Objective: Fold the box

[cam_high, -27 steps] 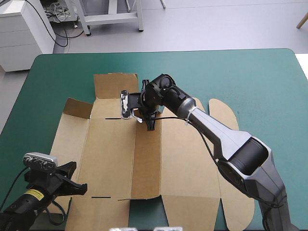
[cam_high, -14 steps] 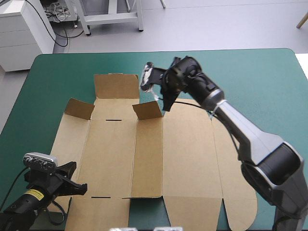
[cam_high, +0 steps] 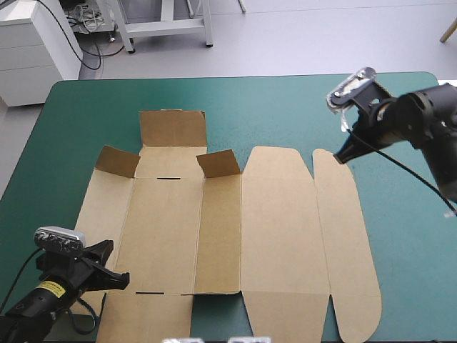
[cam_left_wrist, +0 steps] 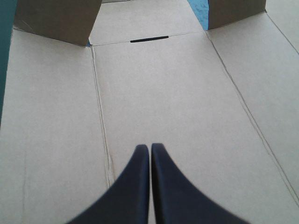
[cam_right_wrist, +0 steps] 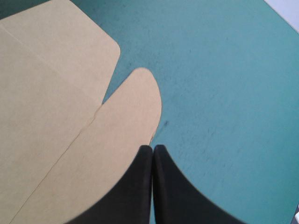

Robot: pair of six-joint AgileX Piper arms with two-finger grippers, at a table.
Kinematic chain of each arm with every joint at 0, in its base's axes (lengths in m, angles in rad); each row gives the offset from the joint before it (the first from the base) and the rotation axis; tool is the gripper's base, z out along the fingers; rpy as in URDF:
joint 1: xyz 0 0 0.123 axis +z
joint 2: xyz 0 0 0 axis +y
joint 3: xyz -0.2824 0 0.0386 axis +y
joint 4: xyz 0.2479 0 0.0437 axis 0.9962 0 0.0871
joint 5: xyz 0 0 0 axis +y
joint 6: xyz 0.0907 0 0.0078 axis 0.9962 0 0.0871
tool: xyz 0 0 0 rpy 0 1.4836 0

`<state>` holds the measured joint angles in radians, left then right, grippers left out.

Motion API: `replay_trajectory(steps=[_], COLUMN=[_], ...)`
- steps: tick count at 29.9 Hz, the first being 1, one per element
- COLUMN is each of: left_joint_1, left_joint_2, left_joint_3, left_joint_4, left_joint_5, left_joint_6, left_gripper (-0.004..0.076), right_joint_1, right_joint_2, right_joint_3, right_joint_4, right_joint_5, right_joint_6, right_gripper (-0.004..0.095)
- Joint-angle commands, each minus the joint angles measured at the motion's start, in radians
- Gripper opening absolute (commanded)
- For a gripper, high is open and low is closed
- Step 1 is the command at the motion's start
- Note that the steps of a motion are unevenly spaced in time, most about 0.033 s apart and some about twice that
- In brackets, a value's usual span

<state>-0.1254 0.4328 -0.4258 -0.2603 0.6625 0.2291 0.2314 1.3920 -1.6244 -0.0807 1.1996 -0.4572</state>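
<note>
The brown box (cam_high: 271, 221) lies as a flat cut sheet on the teal-green cover. Two small flaps (cam_high: 218, 163) stand raised at its far side, with a slot (cam_left_wrist: 149, 39) between them. My right gripper (cam_high: 340, 158) is shut and holds nothing. It hovers at the far tip of the box's rightmost rounded flap (cam_right_wrist: 126, 121), its fingertips (cam_right_wrist: 153, 148) just off that flap's edge. My left gripper (cam_high: 123, 280) is shut at the box's near left corner. In the left wrist view its tips (cam_left_wrist: 150, 147) rest over the bare panel (cam_left_wrist: 163, 93).
Bare teal-green cover (cam_high: 400, 214) stretches to the right of the box and beyond its far edge. The box's far flap (cam_high: 171, 128) has its end raised toward the table's far side.
My right arm has swung away from the raised flap at the box's far middle and out to the right, to the tip of the rounded flap. The left arm has not moved.
</note>
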Motion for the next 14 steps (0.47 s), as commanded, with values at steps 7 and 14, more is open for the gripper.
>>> replay_trajectory(steps=[7,14], left_joint_1=[-0.002,-0.002], left_joint_2=[0.012,0.117], left_joint_3=[-0.042,-0.257], left_joint_4=[-0.014,-0.014], left_joint_5=[-0.042,0.123], left_joint_6=[-0.003,-0.005], left_gripper=[-0.0008,-0.0008], right_joint_1=[-0.04,-0.04], right_joint_2=[-0.323,-0.39], right_joint_3=[0.359,0.43], right_joint_4=[0.018,0.057], right_joint_5=[-0.087,-0.117], right_joint_6=[0.088,0.118], right_gripper=[-0.002,-0.0021])
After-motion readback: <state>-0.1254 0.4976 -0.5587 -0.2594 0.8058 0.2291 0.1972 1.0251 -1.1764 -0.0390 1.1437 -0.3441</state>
